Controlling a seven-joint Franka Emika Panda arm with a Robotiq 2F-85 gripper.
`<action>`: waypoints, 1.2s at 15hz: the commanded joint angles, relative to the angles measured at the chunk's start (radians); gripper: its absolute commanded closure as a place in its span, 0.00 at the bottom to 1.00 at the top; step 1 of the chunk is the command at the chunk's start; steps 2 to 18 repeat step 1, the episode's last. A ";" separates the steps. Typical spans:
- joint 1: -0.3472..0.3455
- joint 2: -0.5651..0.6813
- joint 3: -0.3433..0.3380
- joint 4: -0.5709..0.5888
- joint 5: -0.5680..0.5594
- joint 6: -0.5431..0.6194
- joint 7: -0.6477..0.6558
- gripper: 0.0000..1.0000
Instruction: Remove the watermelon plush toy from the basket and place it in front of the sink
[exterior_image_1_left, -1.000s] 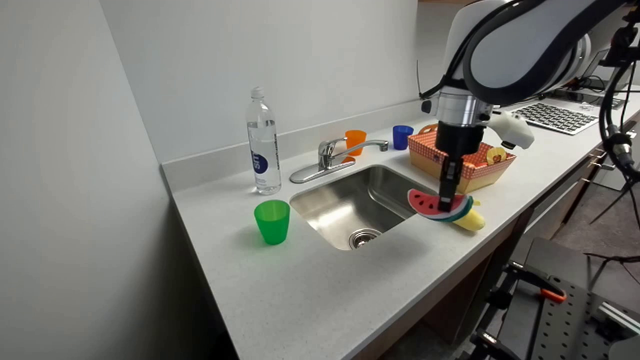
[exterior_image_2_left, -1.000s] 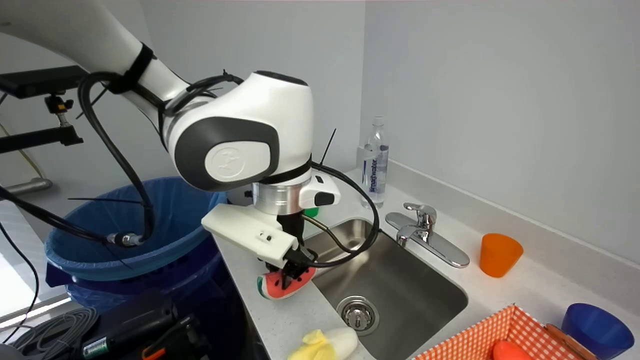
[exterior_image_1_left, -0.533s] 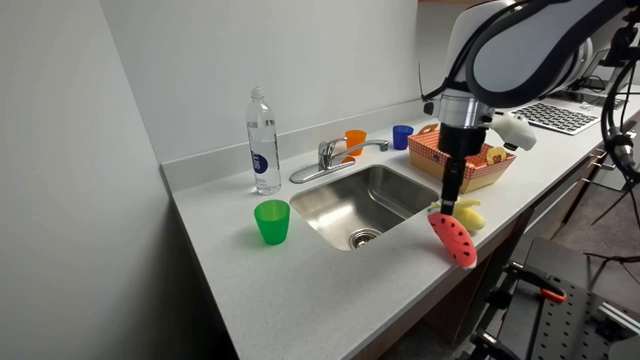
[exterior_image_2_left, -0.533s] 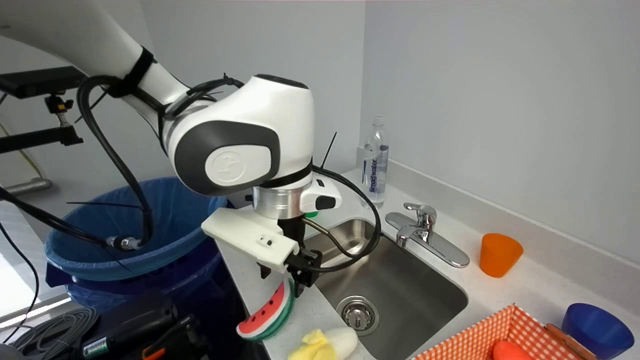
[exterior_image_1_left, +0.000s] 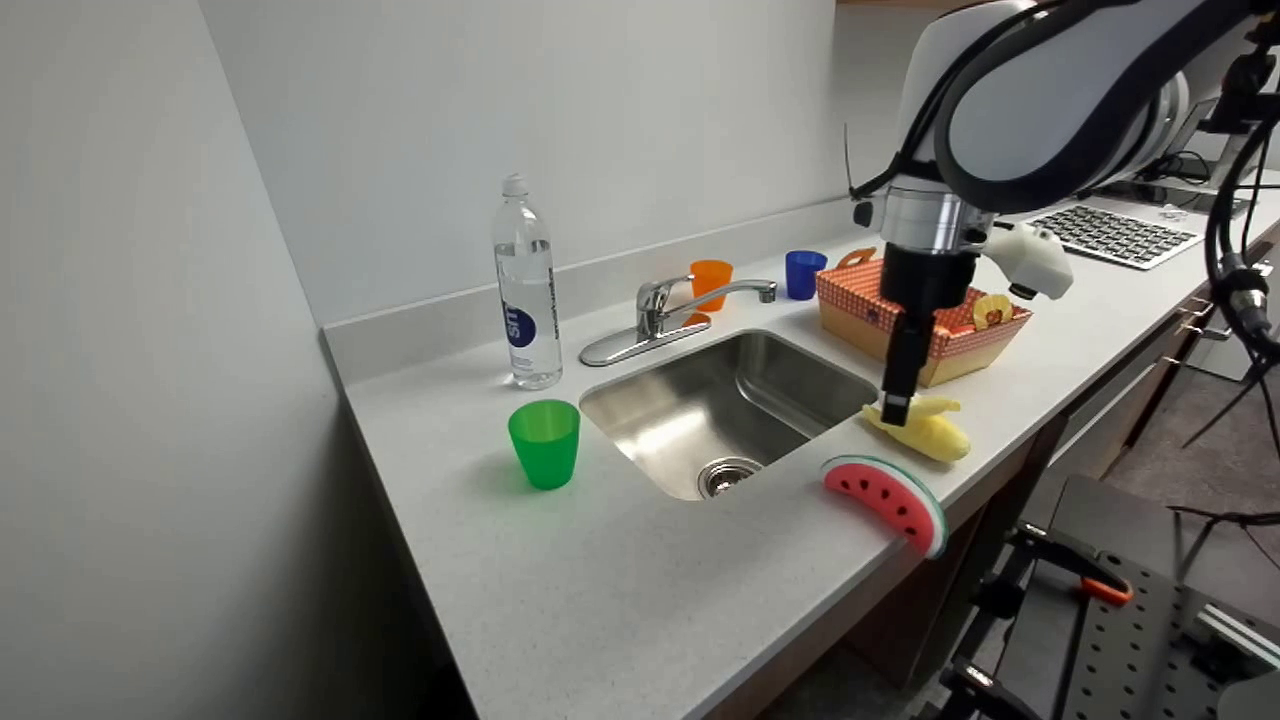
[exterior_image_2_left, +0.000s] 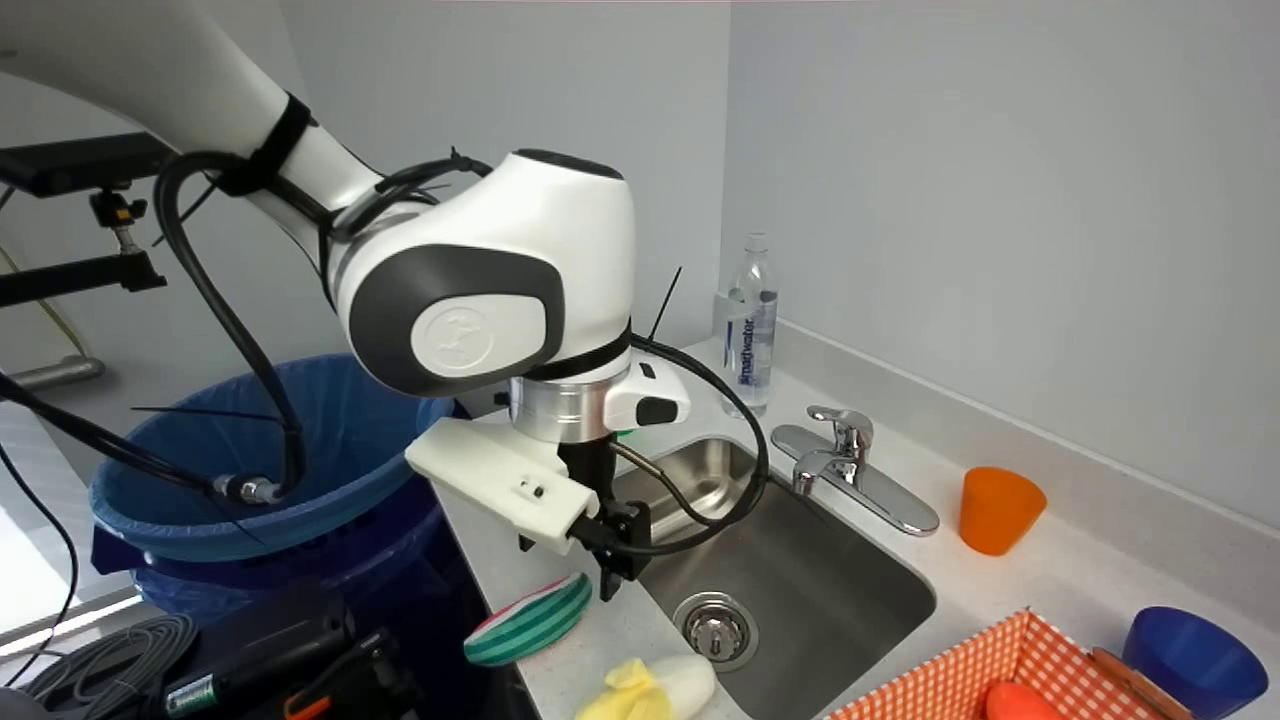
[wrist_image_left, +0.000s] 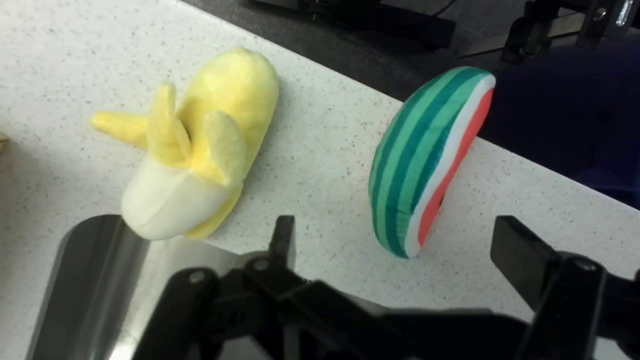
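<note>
The watermelon plush toy (exterior_image_1_left: 885, 498) lies on the counter in front of the sink (exterior_image_1_left: 660, 425), one end reaching past the front edge. Its striped green rind faces up in the wrist view (wrist_image_left: 410, 160), and a strip of red shows on one side. My gripper (wrist_image_left: 395, 225) is open above and behind the toy, fingers wide apart with nothing held; the toy's near end appears between them but apart from both. In an exterior view the gripper (exterior_image_2_left: 568, 568) hangs over the sink's front rim. The basket (exterior_image_1_left: 860, 335), red-checked inside and tan outside, stands beside the sink.
A banana plush (wrist_image_left: 220, 130) lies on the counter between toy and basket. A green cup (exterior_image_1_left: 545, 450) and a water bottle (exterior_image_1_left: 528, 310) stand at the sink's far side. The faucet (exterior_image_1_left: 655, 310), an orange cup (exterior_image_2_left: 1000, 510) and a blue cup (exterior_image_2_left: 1190, 655) line the back.
The gripper has opened and let go of the watermelon toy. The toy has swung, dropped onto the counter and tipped rind up. The arm has barely moved.
</note>
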 joint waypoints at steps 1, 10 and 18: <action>0.009 -0.001 -0.009 0.001 -0.003 -0.001 0.003 0.00; 0.009 -0.001 -0.009 0.001 -0.003 -0.001 0.003 0.00; 0.009 -0.001 -0.009 0.001 -0.003 -0.001 0.003 0.00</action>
